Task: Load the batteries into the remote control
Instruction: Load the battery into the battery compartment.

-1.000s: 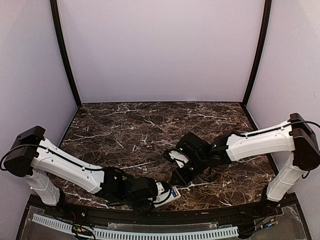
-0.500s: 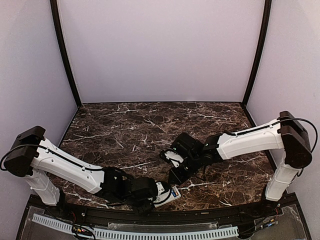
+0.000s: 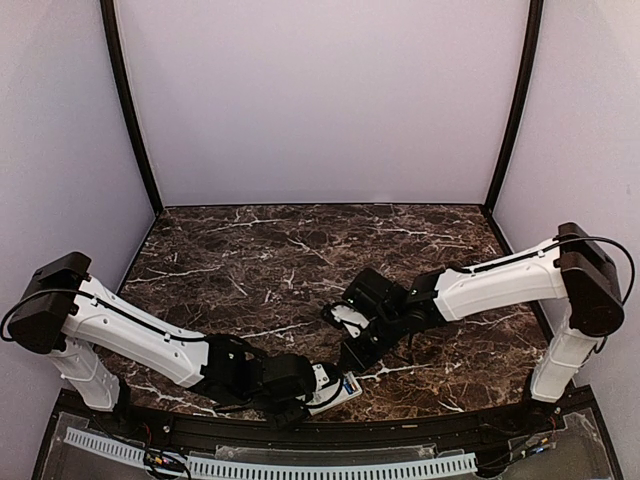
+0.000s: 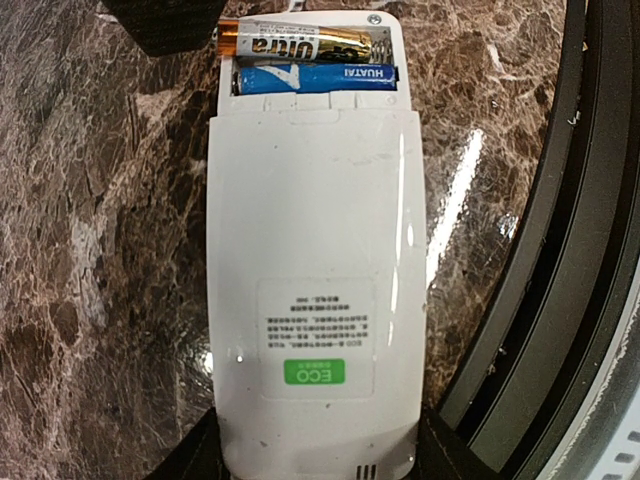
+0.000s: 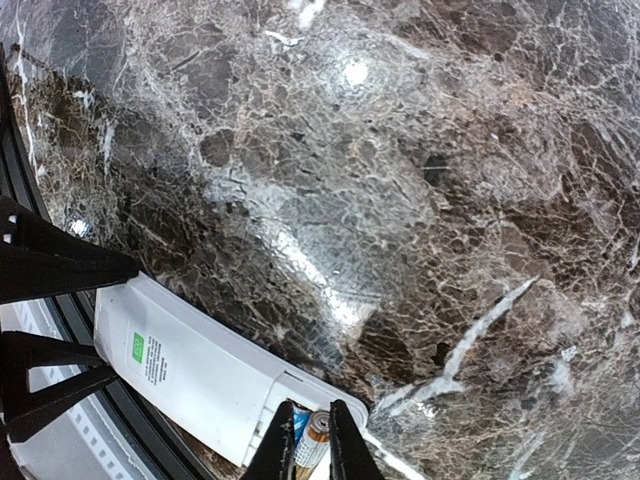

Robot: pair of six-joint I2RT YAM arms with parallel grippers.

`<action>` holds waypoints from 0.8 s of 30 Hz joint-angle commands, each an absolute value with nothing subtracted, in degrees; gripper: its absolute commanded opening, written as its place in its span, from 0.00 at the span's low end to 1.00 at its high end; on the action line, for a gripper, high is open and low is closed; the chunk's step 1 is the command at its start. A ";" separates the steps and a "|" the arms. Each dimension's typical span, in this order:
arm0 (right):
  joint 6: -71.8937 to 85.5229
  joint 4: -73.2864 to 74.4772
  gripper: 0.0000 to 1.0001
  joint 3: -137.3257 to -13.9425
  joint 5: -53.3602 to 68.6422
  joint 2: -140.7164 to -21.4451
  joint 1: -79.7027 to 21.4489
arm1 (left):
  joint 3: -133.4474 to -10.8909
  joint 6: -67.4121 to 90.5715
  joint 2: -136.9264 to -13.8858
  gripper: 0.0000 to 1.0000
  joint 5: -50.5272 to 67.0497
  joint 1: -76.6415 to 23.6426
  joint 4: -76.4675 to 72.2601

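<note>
**Both cells in the bay, right arm over the gold one**

The remote control (image 4: pixel 310 280) lies back-up on the marble table (image 5: pixel 400 150), close to the near edge and alongside the black edge rail (image 4: pixel 560 300). The left gripper (image 4: pixel 315 455) clamps its label end, one finger on each long side, jaws closed to the width of the case. I read that as a brace: the handset is pinned flat so it can't skate while the other arm works at the far end.

The battery bay at that far end is uncovered. Two cells lie crosswise in it, side by side. The blue battery (image 4: pixel 315 77) is on the inner side and the gold battery (image 4: pixel 295 42) on the outer, next to the end wall. From the left wrist view only the blue one looks level with the case; the gold one sits proud, its orange end over the side wall. I can't confirm the contacts are home.

The right gripper (image 5: pixel 312 415) sits right over the bay. Its jaws are drawn to a narrow slit, with the gold cell showing in the gap. I cannot tell whether the pads grip it, press on it, or stand just clear. A narrow set makes sense here, since a slot that tight leaves no room for wide fingers beside the blue cell.

My judgement: loading is nearly done, with seating the gold cell and the cover left to do.
</note>
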State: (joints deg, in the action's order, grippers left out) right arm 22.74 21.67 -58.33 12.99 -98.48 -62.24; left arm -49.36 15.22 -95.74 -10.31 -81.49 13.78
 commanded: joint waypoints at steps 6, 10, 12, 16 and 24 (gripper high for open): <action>22.76 20.57 0.09 -56.42 12.68 -98.86 -63.05 | -48.25 14.77 -97.69 0.26 -10.41 -81.04 13.90; 22.69 20.30 0.08 -56.16 13.18 -98.98 -63.15 | -48.25 14.79 -97.65 0.26 -10.40 -80.99 13.88; 22.59 20.46 0.06 -56.06 13.22 -98.94 -63.23 | -48.21 14.77 -97.65 0.26 -10.31 -80.95 13.79; 22.63 20.43 0.06 -55.57 13.21 -99.17 -63.35 | -48.16 14.81 -97.65 0.26 -10.18 -80.86 13.67; 23.93 19.47 0.04 -53.09 12.67 -99.28 -64.29 | -48.08 14.77 -97.65 0.26 -10.00 -80.73 13.56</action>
State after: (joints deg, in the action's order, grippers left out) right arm 22.96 18.59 -55.53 12.73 -98.48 -62.98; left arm -49.36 15.20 -95.83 -10.07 -81.17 13.45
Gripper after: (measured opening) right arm 0.040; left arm 0.570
